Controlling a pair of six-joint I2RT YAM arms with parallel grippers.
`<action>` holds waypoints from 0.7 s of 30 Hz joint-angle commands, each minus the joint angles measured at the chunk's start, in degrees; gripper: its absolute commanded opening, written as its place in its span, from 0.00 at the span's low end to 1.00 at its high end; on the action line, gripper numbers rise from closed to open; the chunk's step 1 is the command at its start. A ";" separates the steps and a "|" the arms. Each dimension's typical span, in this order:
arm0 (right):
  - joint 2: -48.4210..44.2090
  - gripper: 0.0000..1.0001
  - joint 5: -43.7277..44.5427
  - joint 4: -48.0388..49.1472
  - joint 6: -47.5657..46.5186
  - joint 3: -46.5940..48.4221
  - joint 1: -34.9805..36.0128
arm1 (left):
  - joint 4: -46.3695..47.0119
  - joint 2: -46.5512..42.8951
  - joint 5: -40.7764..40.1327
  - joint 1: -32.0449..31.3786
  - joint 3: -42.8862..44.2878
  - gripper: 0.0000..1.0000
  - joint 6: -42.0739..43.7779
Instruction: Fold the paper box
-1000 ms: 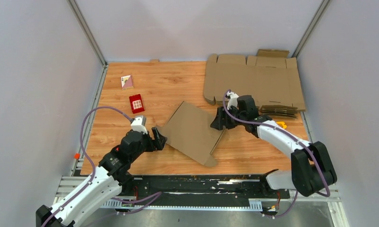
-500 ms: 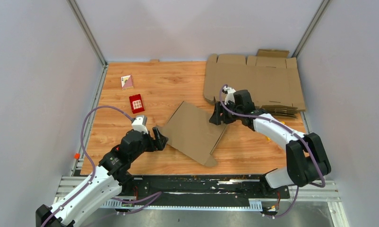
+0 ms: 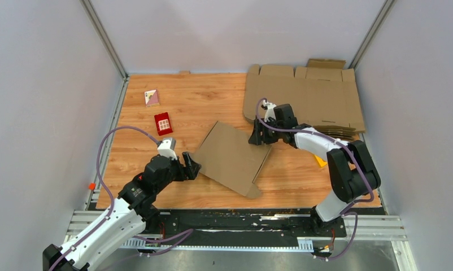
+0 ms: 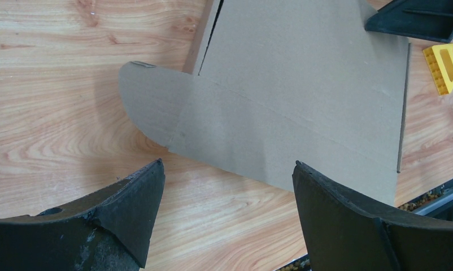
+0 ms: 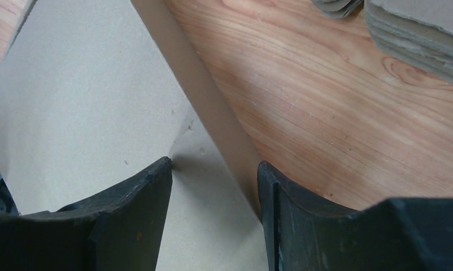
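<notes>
Right wrist view: the right jaws stand apart astride a raised flap (image 5: 213,113) of the paper box (image 5: 83,84). The left jaws gape wide just short of the box's opposite edge. Seen from above, the box lies mid-frame on the wooden desk (image 3: 201,101), with a pile of cardboard sheets (image 3: 303,96) at upper right.

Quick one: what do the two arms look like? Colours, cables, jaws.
The left arm and right arm have white links, black joints and a purple cable looping outside. The jaws are black, wedge-shaped and scuffed. Each wrist carries a small white block.
</notes>
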 commanded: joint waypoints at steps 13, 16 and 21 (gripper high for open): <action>4.40 0.37 -7.48 6.28 3.63 -2.06 -5.60 | 0.94 -0.09 0.76 -0.14 2.14 0.90 -0.77; 5.06 0.36 -9.87 8.18 5.10 -3.29 -7.60 | 0.71 -0.29 0.72 -0.10 2.53 0.90 -0.70; 7.04 0.34 -13.43 11.90 7.40 -4.48 -10.11 | -0.03 -0.31 0.45 -0.06 3.67 0.90 -0.08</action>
